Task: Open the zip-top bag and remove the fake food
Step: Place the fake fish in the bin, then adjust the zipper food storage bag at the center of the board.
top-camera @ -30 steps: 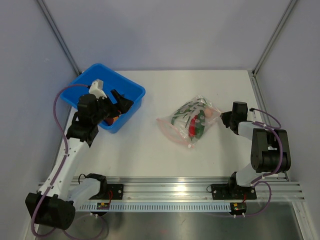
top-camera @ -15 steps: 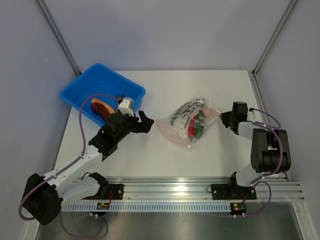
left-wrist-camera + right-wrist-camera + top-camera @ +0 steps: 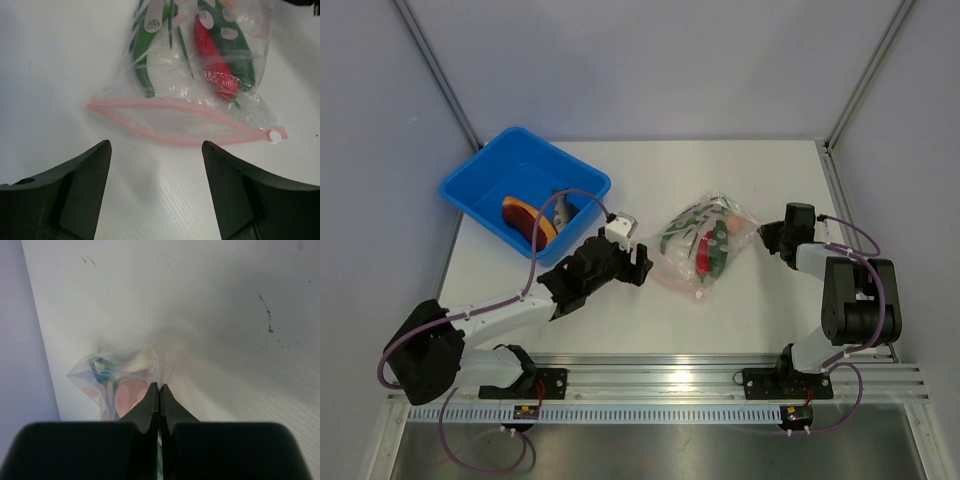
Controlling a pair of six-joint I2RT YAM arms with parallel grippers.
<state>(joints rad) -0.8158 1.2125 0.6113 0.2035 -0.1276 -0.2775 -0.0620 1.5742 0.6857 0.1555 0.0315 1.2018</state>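
Zip-top bag (image 3: 190,95) just before outstretched, spread left hand (image 3: 156,146)

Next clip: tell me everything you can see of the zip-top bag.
The zip-top bag is clear crinkly plastic, lying flat on the white table. Its pinkish zip strip faces the open left gripper, lips bowed apart, untouched. Inside show a red pepper and green vegetables. The right gripper is shut on its far corner.
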